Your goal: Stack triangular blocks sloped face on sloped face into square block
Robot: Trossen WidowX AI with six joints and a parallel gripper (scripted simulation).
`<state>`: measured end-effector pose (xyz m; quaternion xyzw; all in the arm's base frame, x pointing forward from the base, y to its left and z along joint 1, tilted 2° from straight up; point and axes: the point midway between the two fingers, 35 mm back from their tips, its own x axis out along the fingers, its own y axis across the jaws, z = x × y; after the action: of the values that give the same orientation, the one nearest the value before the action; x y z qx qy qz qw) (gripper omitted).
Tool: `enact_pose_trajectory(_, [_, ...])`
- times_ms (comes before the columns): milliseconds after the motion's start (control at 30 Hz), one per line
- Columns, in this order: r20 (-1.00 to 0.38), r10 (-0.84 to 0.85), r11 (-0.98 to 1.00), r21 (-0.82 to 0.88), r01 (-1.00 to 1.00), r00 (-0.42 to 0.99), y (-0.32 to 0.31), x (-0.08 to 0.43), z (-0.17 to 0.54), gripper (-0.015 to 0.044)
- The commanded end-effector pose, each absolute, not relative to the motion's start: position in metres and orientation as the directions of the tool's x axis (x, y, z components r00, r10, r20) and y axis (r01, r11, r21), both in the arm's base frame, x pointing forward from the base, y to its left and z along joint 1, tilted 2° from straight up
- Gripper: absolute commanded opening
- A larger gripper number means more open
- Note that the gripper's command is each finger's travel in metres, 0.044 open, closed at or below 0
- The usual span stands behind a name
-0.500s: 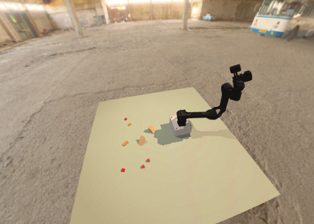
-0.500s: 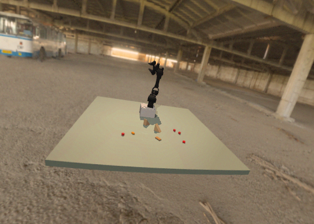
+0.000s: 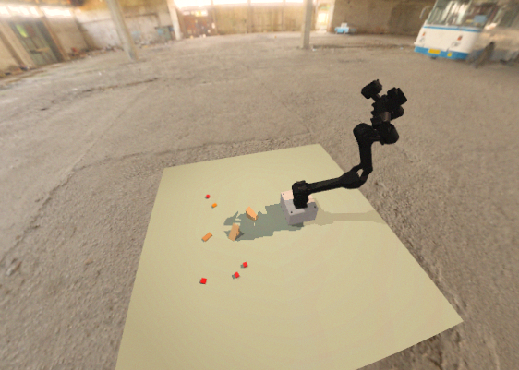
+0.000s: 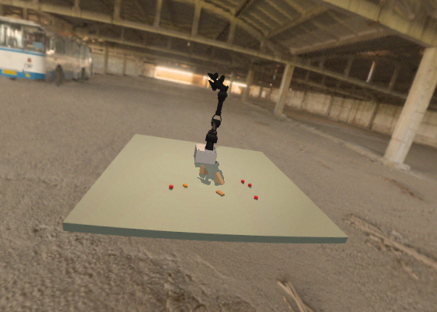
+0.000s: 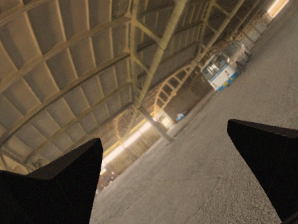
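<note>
Two tan-orange triangular blocks stand apart on the table (image 3: 332, 294) (image 4: 136, 209) in front of the arm's base. One triangular block (image 3: 251, 213) (image 4: 203, 170) is nearer the base. The other triangular block (image 3: 235, 232) (image 4: 219, 177) is a little farther out, and the arm's shadow falls around both. Which faces they rest on is too small to tell. My gripper (image 3: 383, 89) (image 4: 217, 76) (image 5: 167, 135) is open and empty, raised high above the table and far from both blocks. The wrist view shows only the two spread fingers and the hall.
A small orange piece (image 3: 214, 205) (image 4: 185, 185) lies near a red cube (image 3: 208, 196) (image 4: 171, 187). A longer orange piece (image 3: 207, 236) (image 4: 220, 193) lies beyond the blocks. More red cubes (image 3: 245, 265) (image 3: 236, 275) (image 3: 203, 280) lie off to the other side. The grey base box (image 3: 302, 215) (image 4: 205, 156) stands behind the blocks.
</note>
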<state>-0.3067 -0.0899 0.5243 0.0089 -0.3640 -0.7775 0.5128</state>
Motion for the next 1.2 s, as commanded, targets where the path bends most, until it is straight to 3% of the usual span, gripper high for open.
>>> enact_pose_trajectory(0, [0.466,-0.787,-0.184,0.448,0.875,-0.404,-0.096,-0.256,0.566,0.0440])
enact_pose_trajectory(300, [0.643,-0.746,-0.079,0.175,0.981,-0.174,-0.105,-0.132,0.622,0.0440])
enact_pose_trajectory(633, [0.721,-0.671,0.078,-0.164,0.983,0.173,-0.101,0.020,0.647,0.0440])
enact_pose_trajectory(900, [0.681,-0.592,0.196,-0.399,0.896,0.432,-0.088,0.127,0.635,0.0440])
enact_pose_trajectory(1167, [0.504,-0.474,0.278,-0.693,0.666,0.722,-0.065,0.252,0.585,0.0440])
